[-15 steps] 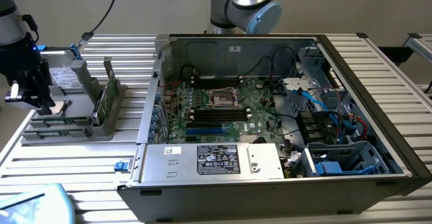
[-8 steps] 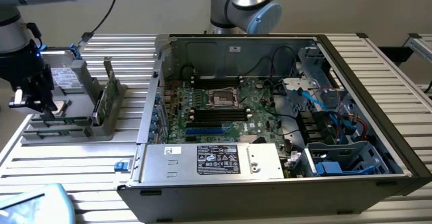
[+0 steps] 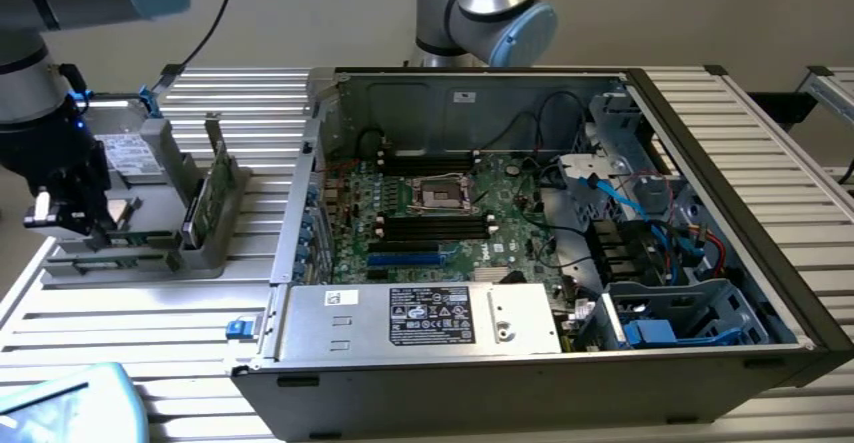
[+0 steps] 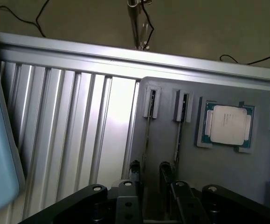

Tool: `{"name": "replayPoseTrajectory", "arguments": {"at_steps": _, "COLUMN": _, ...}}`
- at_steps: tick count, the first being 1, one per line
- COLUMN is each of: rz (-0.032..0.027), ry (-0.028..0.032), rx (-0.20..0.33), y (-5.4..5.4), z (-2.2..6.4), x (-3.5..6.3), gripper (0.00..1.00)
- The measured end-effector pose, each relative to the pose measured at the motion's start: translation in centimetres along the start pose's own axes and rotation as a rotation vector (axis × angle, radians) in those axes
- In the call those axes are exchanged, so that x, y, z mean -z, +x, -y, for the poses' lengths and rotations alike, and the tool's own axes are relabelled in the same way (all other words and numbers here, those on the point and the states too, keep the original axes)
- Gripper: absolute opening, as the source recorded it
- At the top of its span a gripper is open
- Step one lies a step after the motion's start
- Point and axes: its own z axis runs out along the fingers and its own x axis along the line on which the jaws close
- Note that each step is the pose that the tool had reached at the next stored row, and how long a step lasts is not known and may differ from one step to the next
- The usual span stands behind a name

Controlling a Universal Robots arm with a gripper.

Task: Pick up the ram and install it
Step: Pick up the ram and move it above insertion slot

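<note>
Grey tray (image 4: 190, 156) holds the ram (image 4: 147, 135), another stick (image 4: 178, 135), a processor (image 4: 225, 125); gripper (image 4: 149, 171) half-open — gripping nothing.

Soft, even overhead light fills the exterior view. The ribbed bench (image 3: 134, 313) reads pale and bright, while the inside of the open computer case (image 3: 400, 103) sinks into shadow, darkest among the cables. A pale blue shape (image 3: 60, 403) at the bench's front corner is out of focus. The wrist view is dimmer. A glare band whitens the slats (image 4: 114, 121) and the edge rail (image 4: 172, 58), the end effector (image 4: 149, 171) is dark and underlit, and the processor lid (image 4: 225, 123) carries a dull sheen.
</note>
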Motion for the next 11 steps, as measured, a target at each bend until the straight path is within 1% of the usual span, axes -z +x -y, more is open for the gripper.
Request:
{"name": "replayPoseTrajectory", "arguments": {"at_steps": 8, "rz": -0.0001, "ry": 0.0007, "rx": 0.000, "y": 0.3, "z": 0.06, "x": -1.45, "gripper": 0.31}}
{"name": "replayPoseTrajectory", "arguments": {"at_steps": 11, "rz": -0.0003, "ry": 0.0021, "rx": 0.000, "y": 0.3, "z": 0.12, "x": -2.01, "gripper": 0.31}}
